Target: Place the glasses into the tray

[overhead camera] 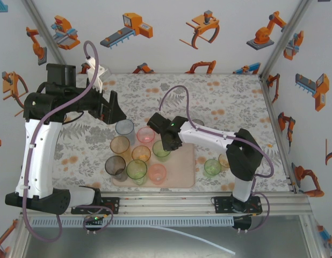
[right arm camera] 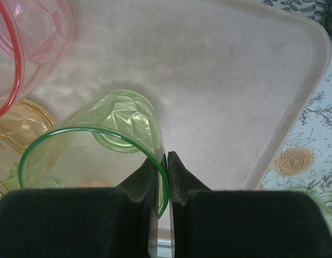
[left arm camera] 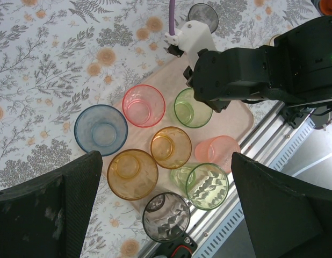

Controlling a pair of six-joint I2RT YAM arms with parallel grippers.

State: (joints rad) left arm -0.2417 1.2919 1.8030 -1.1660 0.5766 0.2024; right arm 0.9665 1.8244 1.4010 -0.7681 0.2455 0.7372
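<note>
The right gripper (right arm camera: 166,158) is pinching the rim of a green tumbler (right arm camera: 101,140). One finger is sitting inside the wall and one outside, and the jaws are nearly together on the thin plastic. That tumbler is standing upright over the tray (right arm camera: 236,80), toward its far side. Whether its base is touching the tray floor I cannot tell. A pink tumbler (right arm camera: 26,48) is crowding in just beside it, and an orange tumbler (right arm camera: 15,126) is glowing at the left edge.

The left gripper (overhead camera: 109,110) is hanging high over the far left of the table, with its fingers (left arm camera: 48,209) spread wide and holding nothing.

Looking down from that wrist, the pack is sitting tight:
- A larger orange tumbler (left arm camera: 132,173), a salmon tumbler (left arm camera: 217,150), a pale green tumbler (left arm camera: 207,185) and a grey tumbler (left arm camera: 166,216) are bunching toward the tray's near side.
- A blue tumbler (left arm camera: 100,129) is standing on the tray, at its far left corner.
- A dark grey tumbler (left arm camera: 203,16) is waiting on the cloth beyond the tray.

From above, a small green tumbler (overhead camera: 212,167) and a small orange tumbler (overhead camera: 225,160) are sitting together on the cloth to the right of the tray, near the right arm's base.

The walls (overhead camera: 155,32) are showing printed orange-and-blue drawings of robot arms and conveyors. A green light (overhead camera: 172,126) is glowing on the right arm. Any print on the arms is too small to read.
</note>
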